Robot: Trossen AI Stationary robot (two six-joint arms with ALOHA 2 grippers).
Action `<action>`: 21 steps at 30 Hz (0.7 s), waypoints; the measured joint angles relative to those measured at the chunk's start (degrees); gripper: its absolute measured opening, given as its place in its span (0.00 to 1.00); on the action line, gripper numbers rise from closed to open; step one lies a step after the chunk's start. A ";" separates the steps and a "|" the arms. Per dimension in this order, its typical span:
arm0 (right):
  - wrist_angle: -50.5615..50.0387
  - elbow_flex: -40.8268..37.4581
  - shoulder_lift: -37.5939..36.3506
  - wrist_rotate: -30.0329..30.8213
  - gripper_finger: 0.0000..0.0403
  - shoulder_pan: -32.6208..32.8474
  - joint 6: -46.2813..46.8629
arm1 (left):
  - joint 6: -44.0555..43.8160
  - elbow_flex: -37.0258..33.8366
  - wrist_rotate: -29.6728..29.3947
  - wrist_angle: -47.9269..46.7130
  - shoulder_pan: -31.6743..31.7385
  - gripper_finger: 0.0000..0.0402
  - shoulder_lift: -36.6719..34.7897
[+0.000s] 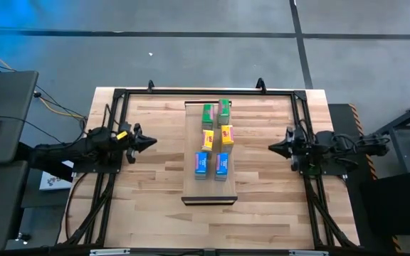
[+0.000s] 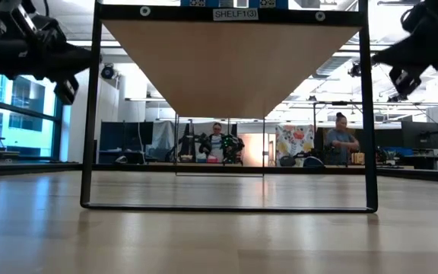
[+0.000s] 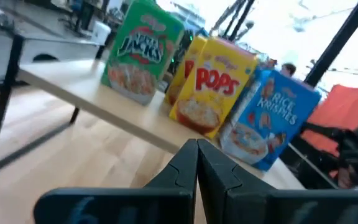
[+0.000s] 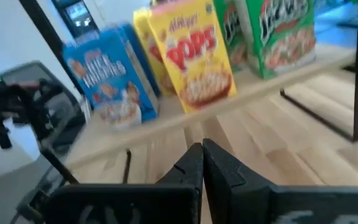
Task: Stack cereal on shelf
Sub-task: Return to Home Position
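Six cereal boxes stand upright on their bases in two rows on the shelf [image 1: 210, 186], a light-wood plank raised on black legs at the table's middle. The green pair [image 1: 216, 112] is farthest, the yellow pair [image 1: 217, 137] in the middle, the blue pair [image 1: 211, 165] nearest. My left gripper [image 1: 151, 141] hovers shut to the shelf's left, pointing at it, holding nothing. My right gripper [image 1: 272, 148] hovers shut to the shelf's right, also pointing at it. The left wrist view shows a green box [image 3: 143, 53], a yellow one [image 3: 216, 87] and a blue one [image 3: 272, 118] beyond the shut fingers [image 3: 188, 165].
A black tube frame [image 1: 117, 96] runs round the tabletop's edges. From table height the shelf's underside [image 2: 230, 65] shows between its black legs [image 2: 90, 114]. Bare wood lies on either side of the shelf. People are in the room beyond the table.
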 joint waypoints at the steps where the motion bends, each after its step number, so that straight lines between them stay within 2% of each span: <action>1: -0.02 -0.60 -0.03 -0.08 0.00 0.00 0.15 | -0.01 0.04 -0.25 0.19 0.02 0.00 -0.11; 9: 5.62 -6.99 0.25 -0.22 0.00 -0.02 0.15 | 0.00 -0.01 -1.19 -1.66 -0.02 0.00 -0.06; 18: 19.60 -11.28 0.43 -0.33 0.00 -0.02 -8.02 | -0.02 -0.01 -1.26 -1.72 -0.20 0.00 -0.05; 21: 20.20 -11.39 0.68 -0.60 0.00 -0.02 -9.89 | -0.02 -0.01 -1.34 -1.69 -0.91 0.00 -0.05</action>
